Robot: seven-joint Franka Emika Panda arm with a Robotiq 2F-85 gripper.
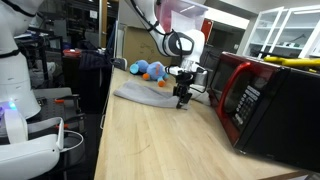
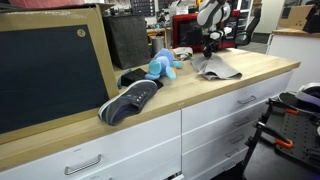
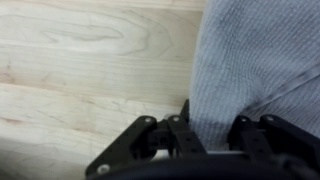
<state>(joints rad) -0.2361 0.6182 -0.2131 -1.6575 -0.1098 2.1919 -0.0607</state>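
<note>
at the bottom edge of the wrist view, the black metal gripper (image 3: 212, 128) has its jaws drawn narrow, pinching a fold of the grey cloth (image 3: 265, 55). the cloth is soft and finely ribbed and fills the upper right of that frame. left of it lies the bare wooden counter (image 3: 90, 60), pale, smooth and streaked with long grain. in both exterior views the cloth sprawls flat and rumpled on the counter, with the gripper at its edge (image 1: 182, 100). just right of the gripper in an exterior view stands a boxy red microwave (image 1: 265, 100), glossy, with a dark door, crowding that side. beyond the cloth rests a fuzzy blue plush toy (image 1: 150, 69), rounded and lumpy. in an exterior view a dark shoe (image 2: 130, 100) lies nearer the lower left, beside a large black framed board (image 2: 50, 60).
</note>
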